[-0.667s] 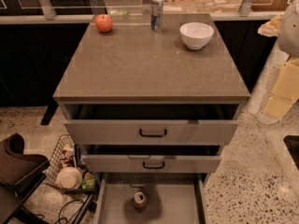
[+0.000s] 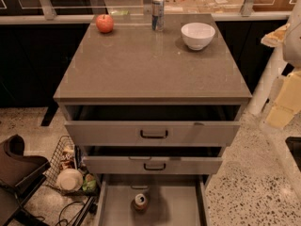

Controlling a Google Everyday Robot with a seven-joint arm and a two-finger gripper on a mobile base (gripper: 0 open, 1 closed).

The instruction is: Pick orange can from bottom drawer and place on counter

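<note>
Drawers in the grey cabinet number 3, and all stand pulled out to some degree. The wide, shallow grey bottom drawer [image 2: 174, 206] is out farthest. On its flat floor stands the small orange-brown can with a silver top [image 2: 140, 202], upright, left of the middle and apart from the side walls. The top drawer [image 2: 117, 133] and the middle drawer [image 2: 188, 165] each carry a dark bar handle.

The square grey-brown speckled stone counter [image 2: 150, 65] holds 3 things along its far edge: a red apple [image 2: 105, 23] at the left, a slim blue-and-silver can [image 2: 158, 13] near the middle, and a white bowl [image 2: 198, 35] at the right.

The cream-coloured gripper [image 2: 284, 102] hangs at the right edge of the view, beside the counter's right side and well apart from the can; whether it is wide or narrow cannot be told. A wire basket [image 2: 61, 161] sits on the floor left of the cabinet.
</note>
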